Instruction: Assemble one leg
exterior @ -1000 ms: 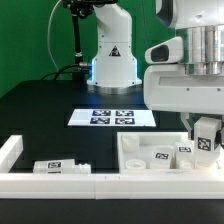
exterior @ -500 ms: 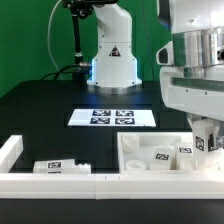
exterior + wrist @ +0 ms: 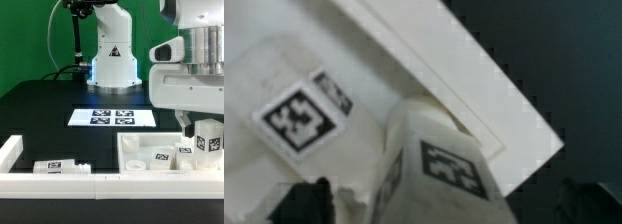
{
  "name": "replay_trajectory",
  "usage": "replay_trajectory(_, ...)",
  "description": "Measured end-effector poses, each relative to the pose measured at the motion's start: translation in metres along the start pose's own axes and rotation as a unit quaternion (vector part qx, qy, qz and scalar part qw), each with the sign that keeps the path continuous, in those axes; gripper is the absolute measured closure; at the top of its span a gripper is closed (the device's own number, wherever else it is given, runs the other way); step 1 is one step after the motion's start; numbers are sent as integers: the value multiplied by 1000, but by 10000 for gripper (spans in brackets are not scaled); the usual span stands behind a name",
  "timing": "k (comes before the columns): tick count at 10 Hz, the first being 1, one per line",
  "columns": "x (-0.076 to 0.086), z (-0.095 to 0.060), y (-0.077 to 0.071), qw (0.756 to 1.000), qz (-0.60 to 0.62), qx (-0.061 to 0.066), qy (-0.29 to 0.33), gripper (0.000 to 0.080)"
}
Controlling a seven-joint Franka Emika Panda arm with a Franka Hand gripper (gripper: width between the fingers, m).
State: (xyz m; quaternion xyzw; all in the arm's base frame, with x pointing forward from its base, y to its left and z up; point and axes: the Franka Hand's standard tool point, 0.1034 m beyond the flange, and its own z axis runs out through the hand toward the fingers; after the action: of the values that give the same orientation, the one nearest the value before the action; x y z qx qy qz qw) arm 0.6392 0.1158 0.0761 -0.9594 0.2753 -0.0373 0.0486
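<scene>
My gripper (image 3: 206, 134) is open around the leg (image 3: 208, 141), a small white peg with a black-and-white tag. The leg is upright over the right end of the white tray-shaped part (image 3: 134, 160). In the wrist view the leg (image 3: 434, 165) sits between the dark fingers (image 3: 304, 203), above the tray-shaped part's rim (image 3: 438, 70) and a small tagged piece lying in it. Whether the leg's lower end touches the part is hidden. Another tagged leg (image 3: 58, 167) lies on the table at the exterior view's left.
The marker board (image 3: 113, 117) lies flat behind the tray-shaped part, in front of the arm's base (image 3: 112, 62). A white L-shaped barrier (image 3: 10, 152) runs along the front and left. Two small tagged white pieces (image 3: 161, 155) lie in the tray-shaped part.
The gripper with the leg has shifted slightly toward the exterior view's right over the tray-shaped part. The grip on the leg has opened.
</scene>
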Motion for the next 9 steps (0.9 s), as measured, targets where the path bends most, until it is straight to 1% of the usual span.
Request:
replay_trajectory(1,1,-1,0,998,-68,-1,1,151)
replay_trajectory(2,1,0,1,996,-90,0,2,151)
replay_trajectory(4,2,0,1,983,-182,-1,3,150)
replay_trajectory(5,4,-1,1,965,-260,-2,11,150)
replay_trajectory(6,5,-1,2,941,-338,-5,13,150)
replay_trajectory(7,6,-1,1,935,-354,-3,15,150)
replay_trajectory(9,6,-1,2,941,-337,-3,15,160)
